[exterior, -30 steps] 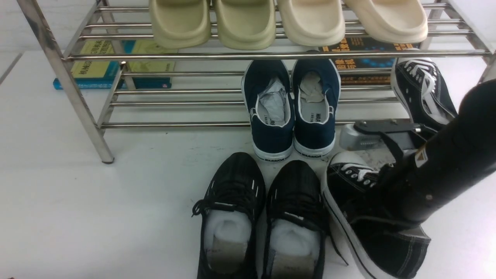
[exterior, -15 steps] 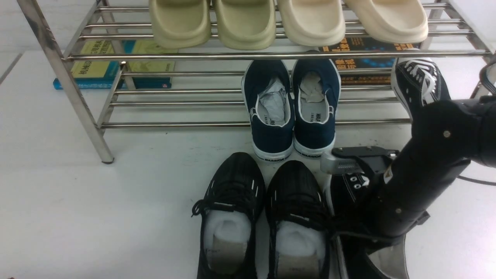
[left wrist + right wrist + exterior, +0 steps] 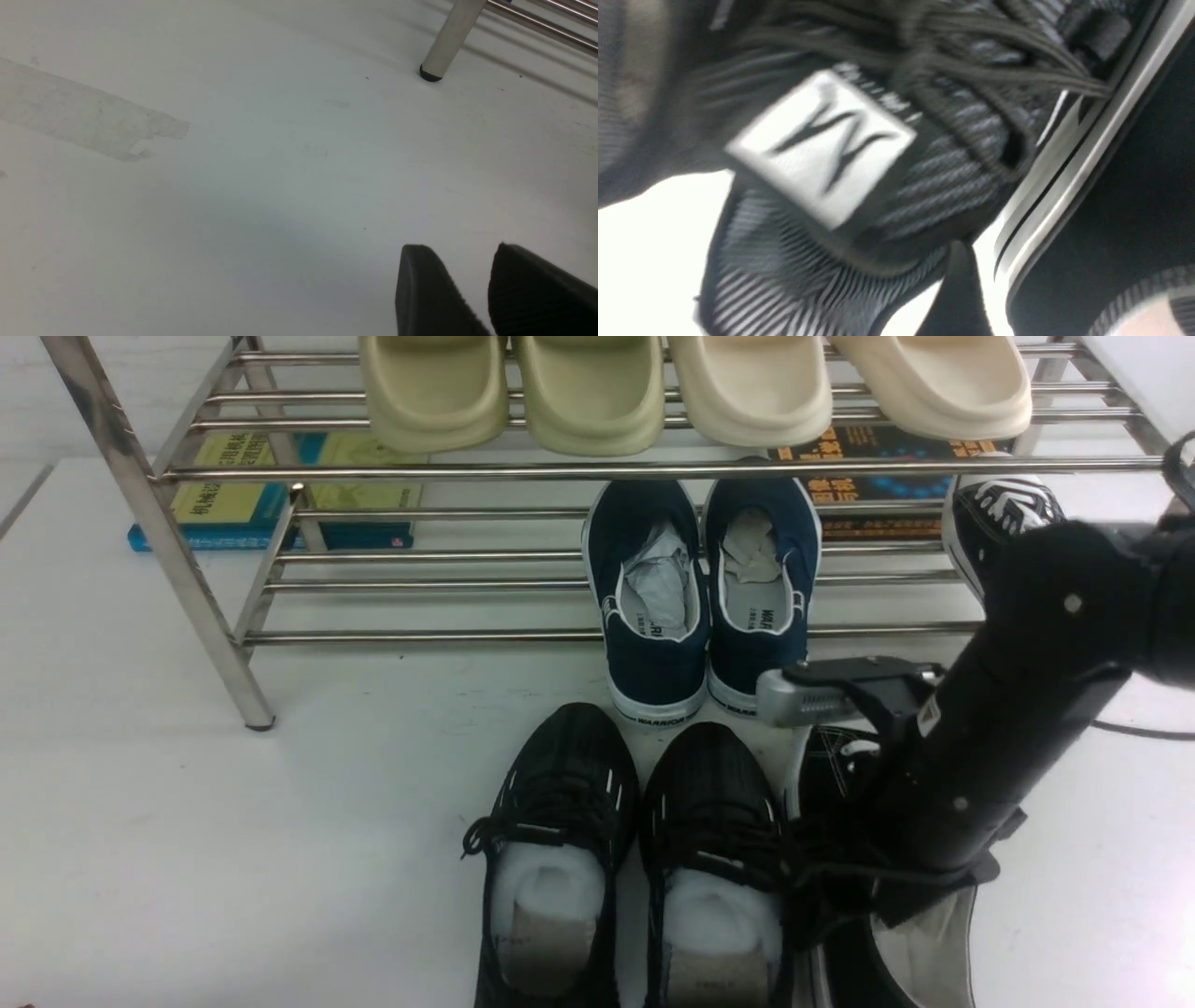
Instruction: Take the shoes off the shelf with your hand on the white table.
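Note:
One black canvas shoe (image 3: 836, 770) with white laces lies on the white table (image 3: 233, 849), right beside the black mesh sneakers; my right arm covers most of it. Its mate (image 3: 999, 513) rests on the lower tier of the steel shelf (image 3: 560, 471) at the far right. In the right wrist view my right gripper (image 3: 1069, 275) straddles the shoe's black side wall (image 3: 1125, 196). One finger (image 3: 957, 289) is outside the white sole and clear of it, so the jaws stand wide open. My left gripper (image 3: 460, 247) hovers open over bare table, holding nothing.
Black mesh sneakers (image 3: 635, 840) sit in front of navy slip-ons (image 3: 705, 607), which overhang the lower tier. Beige slides (image 3: 691, 387) fill the top tier. Books (image 3: 271, 495) lie behind the shelf. A shelf leg (image 3: 448, 42) stands ahead of the left gripper.
My right arm turned the canvas shoe from its slant to lie straight alongside the mesh sneakers. The arm shifted left and its jaws spread apart, letting go of the shoe's wall.

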Robot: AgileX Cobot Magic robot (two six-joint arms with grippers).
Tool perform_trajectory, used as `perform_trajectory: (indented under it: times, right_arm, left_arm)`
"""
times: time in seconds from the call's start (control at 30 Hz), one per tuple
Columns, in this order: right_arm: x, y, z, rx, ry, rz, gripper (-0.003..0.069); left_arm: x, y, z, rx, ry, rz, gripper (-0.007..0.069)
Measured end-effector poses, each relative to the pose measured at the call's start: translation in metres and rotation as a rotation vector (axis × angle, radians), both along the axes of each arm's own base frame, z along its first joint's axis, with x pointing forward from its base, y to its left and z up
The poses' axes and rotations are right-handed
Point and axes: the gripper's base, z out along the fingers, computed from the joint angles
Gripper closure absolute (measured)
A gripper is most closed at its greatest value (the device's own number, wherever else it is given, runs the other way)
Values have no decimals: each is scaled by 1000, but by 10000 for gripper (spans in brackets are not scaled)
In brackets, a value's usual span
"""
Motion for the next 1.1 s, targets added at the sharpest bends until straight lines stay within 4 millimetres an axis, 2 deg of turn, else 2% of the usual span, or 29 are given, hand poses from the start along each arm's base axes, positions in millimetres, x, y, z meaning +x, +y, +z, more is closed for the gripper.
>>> perform_trajectory:
  times: [0.13,0.27,0.37,0.43,0.47,0.57,0.6,0.73,0.87,0.97,1.07,1.1]
  right_arm:
    - [-1,0,28,1,-22,73,56]
    - [-4,-5,56,-7,-78,114,98]
    - [-10,-10,60,-19,-81,92,136]
    - [-13,-11,58,-24,-65,78,144]
    - [-19,-14,46,-39,-12,54,155]
    - [-25,-17,31,-54,43,37,162]
    - [-28,-19,17,-62,53,18,163]
    - [-24,-19,-4,-53,2,-35,164]
    - [-17,-16,-15,-43,-29,-64,179]
    - [-14,-14,-24,-47,-18,-72,279]
    - [-13,-13,-28,-46,-2,-64,468]
    - [-13,-12,-28,-45,-1,-61,483]
  left_arm:
    - [0,0,0,0,0,0,385]
    - [0,0,0,0,0,0,385]
    - [0,0,0,0,0,0,385]
    - [0,0,0,0,0,0,385]
    - [0,0,0,0,0,0,385]
    - [0,0,0,0,0,0,385]
    - [0,0,0,0,0,0,385]
    - [0,0,0,0,0,0,385]
    - [0,0,0,0,0,0,385]
    - [0,0,0,0,0,0,385]
    - [0,0,0,0,0,0,385]
    - [0,0,0,0,0,0,385]
